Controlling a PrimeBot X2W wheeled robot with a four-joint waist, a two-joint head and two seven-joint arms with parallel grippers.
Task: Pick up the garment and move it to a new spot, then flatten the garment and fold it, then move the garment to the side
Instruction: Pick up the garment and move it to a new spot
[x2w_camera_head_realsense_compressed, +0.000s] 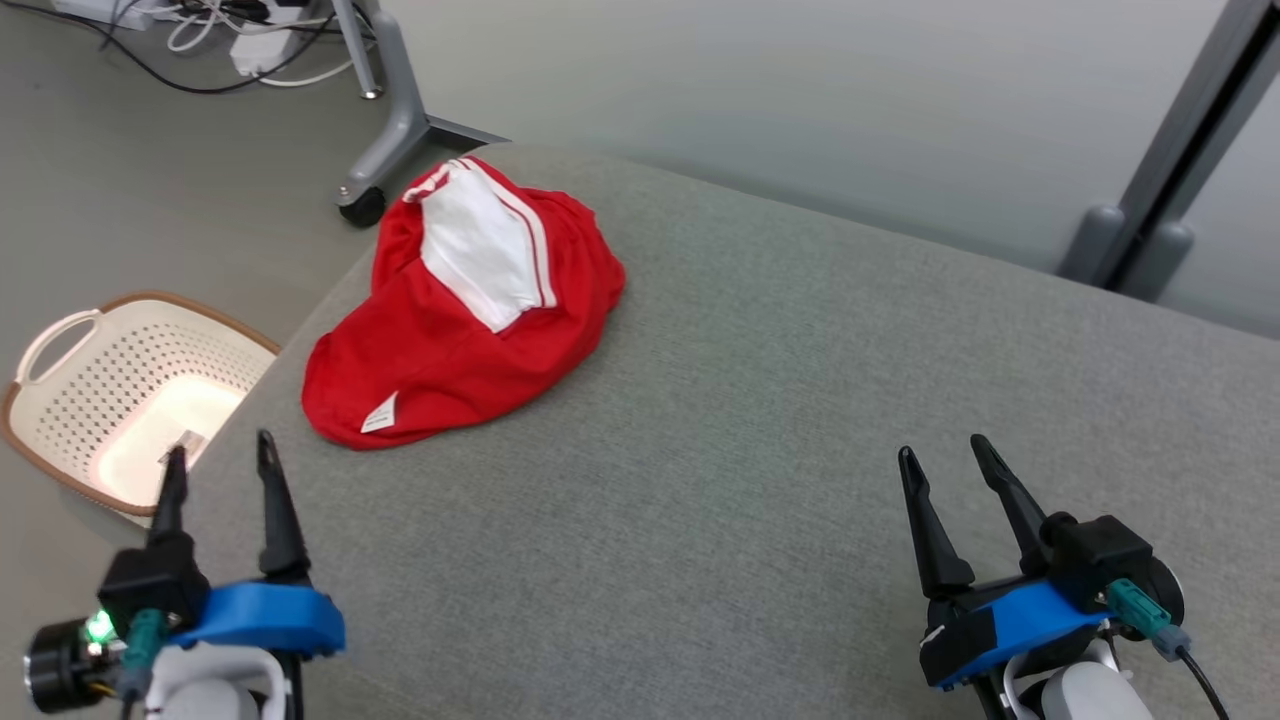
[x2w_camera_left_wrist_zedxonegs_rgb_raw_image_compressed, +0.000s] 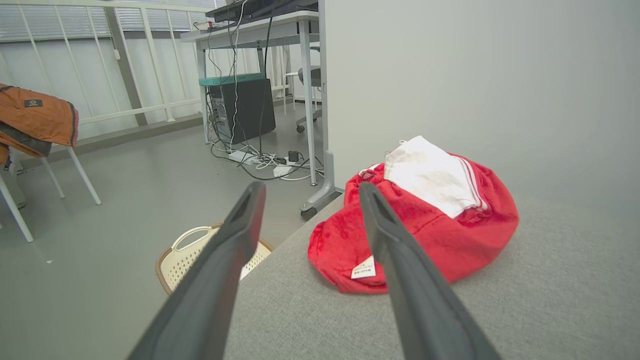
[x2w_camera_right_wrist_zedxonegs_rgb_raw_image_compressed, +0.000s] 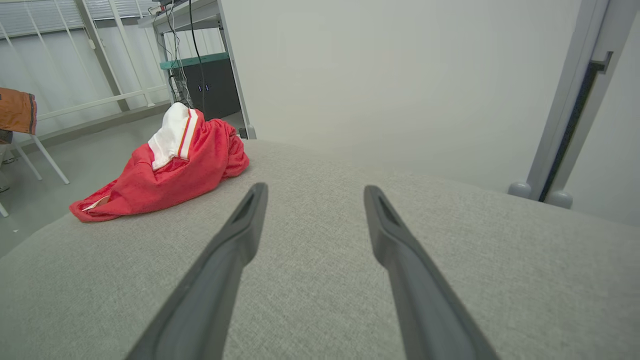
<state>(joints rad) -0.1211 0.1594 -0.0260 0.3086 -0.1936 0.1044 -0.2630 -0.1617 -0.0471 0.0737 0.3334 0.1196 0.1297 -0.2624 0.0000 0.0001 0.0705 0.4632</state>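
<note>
Two grippers hover over the near part of the table (x2w_camera_head_realsense_compressed: 700, 450): the left gripper (x2w_camera_head_realsense_compressed: 220, 446) at the left edge and the right gripper (x2w_camera_head_realsense_compressed: 942, 448) toward the right. Both have fingers spread, grasping nothing. One garment (x2w_camera_head_realsense_compressed: 450, 330), red with a white panel and one white label, lies bunched near the far left corner, well apart from both. One basket (x2w_camera_head_realsense_compressed: 60, 340) stands on the floor beside the left edge.

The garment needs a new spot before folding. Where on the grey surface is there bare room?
Bare: the grey surface from the red garment across to the right gripper and the far right edge. Crowded: the far left corner, where the red garment lies heaped, near the basket on the floor.
</note>
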